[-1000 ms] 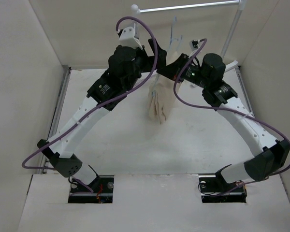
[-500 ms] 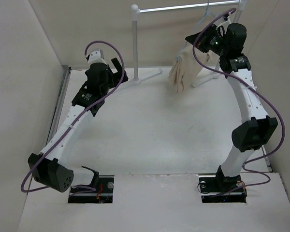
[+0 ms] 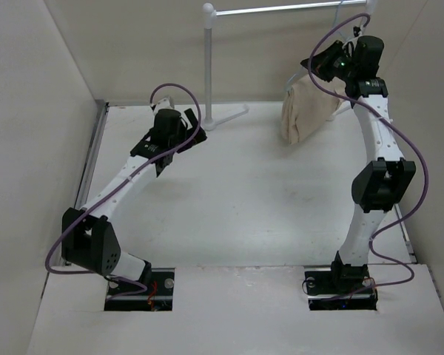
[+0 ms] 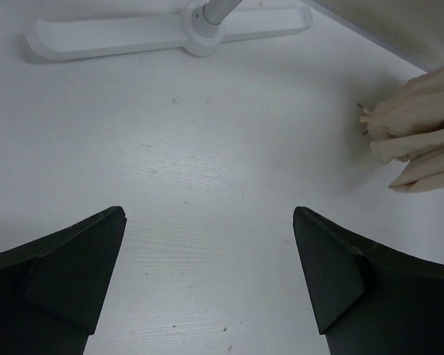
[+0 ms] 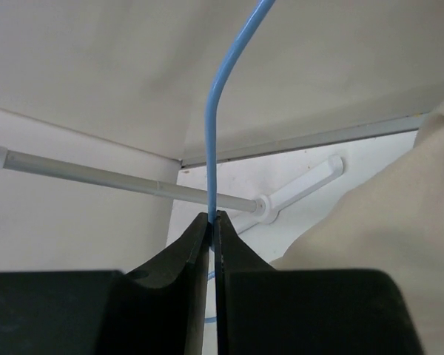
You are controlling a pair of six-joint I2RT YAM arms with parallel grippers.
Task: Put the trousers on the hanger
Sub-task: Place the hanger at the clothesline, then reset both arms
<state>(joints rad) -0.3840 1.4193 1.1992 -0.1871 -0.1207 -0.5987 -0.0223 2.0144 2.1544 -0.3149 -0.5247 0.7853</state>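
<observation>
matt cloth trousers (image 3: 307, 111), smooth plastic hanger (image 5: 210, 148)

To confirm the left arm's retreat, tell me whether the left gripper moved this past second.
Yes. The left gripper has drawn back left and nearer: from right of the garment rack's left pole to just left of its foot.

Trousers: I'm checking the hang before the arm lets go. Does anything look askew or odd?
Yes, mildly. The trousers hang as a bunched bundle slanting down-left, not straight, from the hanger whose wire the right gripper is shut on. Their ends hang low near the table; whether they touch, I cannot tell. No damage shows.
</observation>
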